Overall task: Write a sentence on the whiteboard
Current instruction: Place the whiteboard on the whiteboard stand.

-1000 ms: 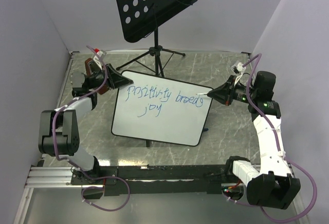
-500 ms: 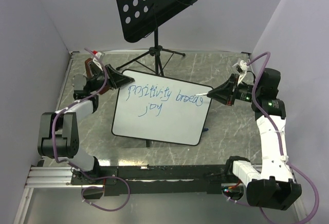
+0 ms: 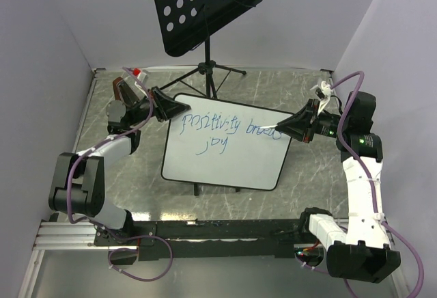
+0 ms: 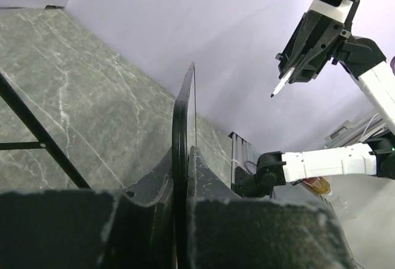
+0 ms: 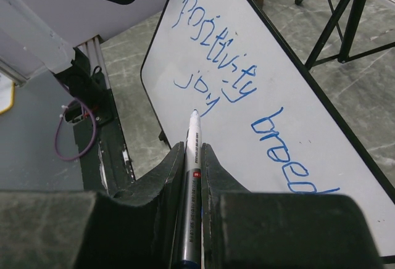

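Whiteboard (image 3: 225,165) has shifted to the right since a second ago, carried by the left claw (image 3: 179,109), which has also moved right; its near-left corner now sits further from the left arm. Right arm's upper link has swung out toward the right wall, while its claw stays by the board's far-right corner. Left claw is pinching the whiteboard at its far-left corner: in the left wrist view the board (image 4: 184,127) runs edge-on between the two fingers, which are pressed against both faces. Right claw (image 3: 287,128) is clamped on a marker (image 5: 192,176), barrel lying between the fingers, tip pointing left at the board. In the left wrist view the tip stands apart from the board's face. Sentence (image 3: 218,130) is in blue on the far half of the board, two lines: "positivity" and "breeds" on the far line, "joy" below it toward the left. End of "breeds" is hidden by the marker and claw in the top view. Board sits in the middle of the grey marble table (image 3: 307,175), over the near legs of the black perforated music stand (image 3: 201,4), whose desk rises behind the far edge.
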Controlling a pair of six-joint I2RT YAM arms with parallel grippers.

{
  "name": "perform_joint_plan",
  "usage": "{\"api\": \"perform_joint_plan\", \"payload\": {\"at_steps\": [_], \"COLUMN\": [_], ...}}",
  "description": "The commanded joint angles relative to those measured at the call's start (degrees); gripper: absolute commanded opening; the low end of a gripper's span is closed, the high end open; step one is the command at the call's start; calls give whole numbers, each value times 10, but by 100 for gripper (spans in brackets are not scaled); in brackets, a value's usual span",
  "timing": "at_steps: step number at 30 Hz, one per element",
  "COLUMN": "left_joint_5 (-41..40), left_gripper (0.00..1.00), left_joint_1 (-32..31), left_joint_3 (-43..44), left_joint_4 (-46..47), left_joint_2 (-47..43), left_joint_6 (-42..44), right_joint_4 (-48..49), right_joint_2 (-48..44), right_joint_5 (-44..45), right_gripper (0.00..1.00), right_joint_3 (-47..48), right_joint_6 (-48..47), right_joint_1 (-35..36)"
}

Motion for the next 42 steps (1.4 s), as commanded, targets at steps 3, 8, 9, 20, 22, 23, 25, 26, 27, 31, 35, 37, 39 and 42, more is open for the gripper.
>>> {"api": "perform_joint_plan", "payload": {"at_steps": [3, 8, 9, 20, 22, 23, 25, 26, 27, 31, 35, 37, 39, 42], "left_joint_5": [-31, -50, -51, -20, -1, 2, 14, 18, 22, 21, 18, 22, 29, 34], "left_gripper": [1, 1, 1, 1, 1, 1, 1, 1, 1, 1, 1, 1, 1, 1], "left_joint_1": [17, 17, 17, 23, 28, 28, 30, 31, 37, 51, 52, 52, 52, 57], "left_joint_3": [53, 112, 119, 109, 97, 90, 69, 62, 55, 3, -39, -61, -72, -80], "left_joint_4": [327, 336, 338, 361, 371, 370, 371, 371, 370, 371, 371, 371, 371, 371], "left_joint_2": [14, 46, 49, 56, 51, 45, 26, 19, 13, -9, -20, -19, -17, -6], "left_joint_6": [61, 42, 40, 16, -7, -5, -5, -4, -3, 19, 58, 77, 94, 105], "right_joint_4": [9, 12, 11, 13, 13, 14, 17, 20, 21, 25, 23, 24, 25, 25], "right_joint_2": [-9, -5, -7, -7, -8, -7, -7, -7, -7, -6, -9, -11, -12, -12], "right_joint_5": [-14, -13, -14, -13, -12, -14, -14, -16, -15, -17, -17, -17, -18, -19], "right_gripper": [0, 0, 0, 0, 0, 0, 0, 0, 0, 0, 0, 0, 0, 0], "right_joint_3": [12, 13, 12, 6, 3, 3, 1, -1, -2, 0, -1, -3, -5, -5], "right_joint_6": [-6, -2, -2, -3, -6, -5, -4, -1, 0, 4, 3, 4, 4, 4], "right_joint_1": [-3, -4, -5, -3, -4, -4, -5, -4, -5, -4, -4, -5, -4, -4]}}
